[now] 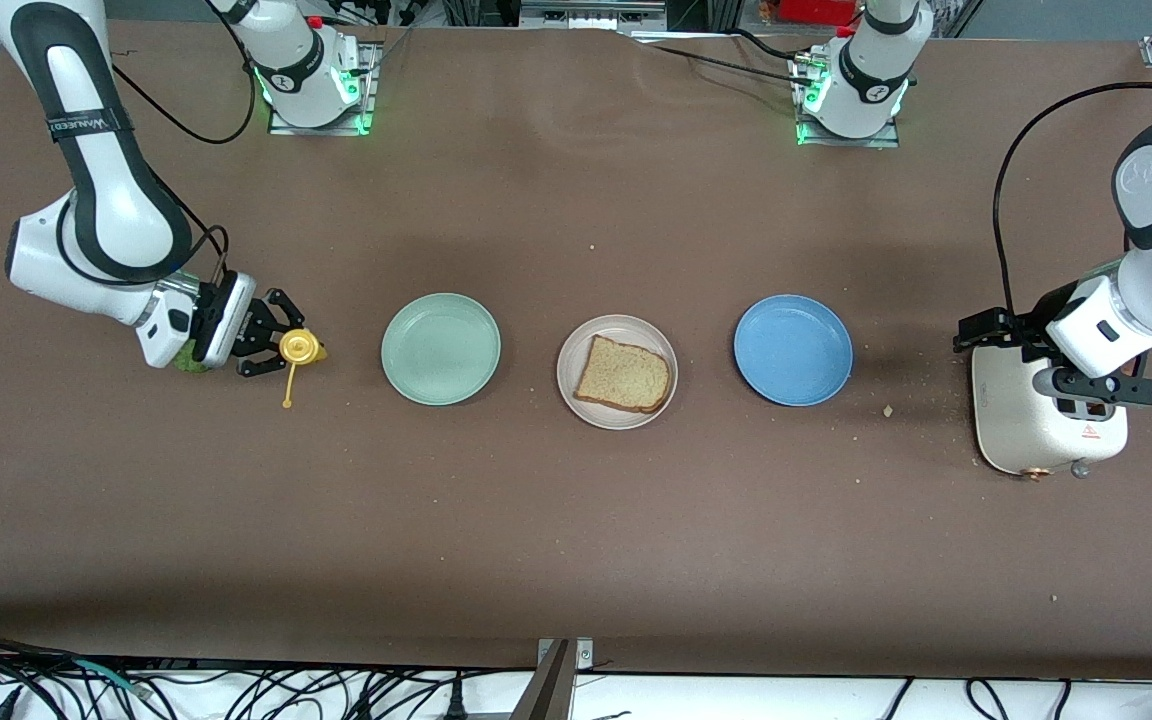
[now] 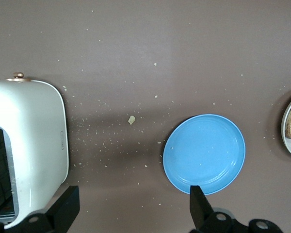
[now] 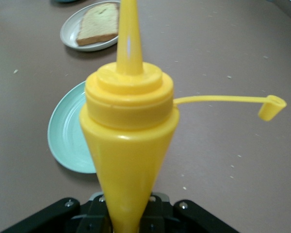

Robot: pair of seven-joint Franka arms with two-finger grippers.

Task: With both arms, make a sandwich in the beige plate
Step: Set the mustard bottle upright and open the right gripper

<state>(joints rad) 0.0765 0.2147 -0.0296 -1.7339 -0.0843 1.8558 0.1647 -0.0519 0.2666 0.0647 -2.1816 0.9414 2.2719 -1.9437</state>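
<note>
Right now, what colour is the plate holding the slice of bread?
Pale beige. The beige plate with the bread slice shows best in the front view.

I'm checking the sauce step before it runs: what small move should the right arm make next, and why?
Probably lower the yellow squeeze bottle to the table at the left and let go of it. The right gripper is shut on the bottle, its cap hangs open, and the bottle is over clear table, away from the slice.

Three plates [image 1: 441, 349], one toast slice [image 1: 623, 374], one toaster [image 1: 1021, 430], one yellow squeeze bottle [image 1: 298, 346].
</note>
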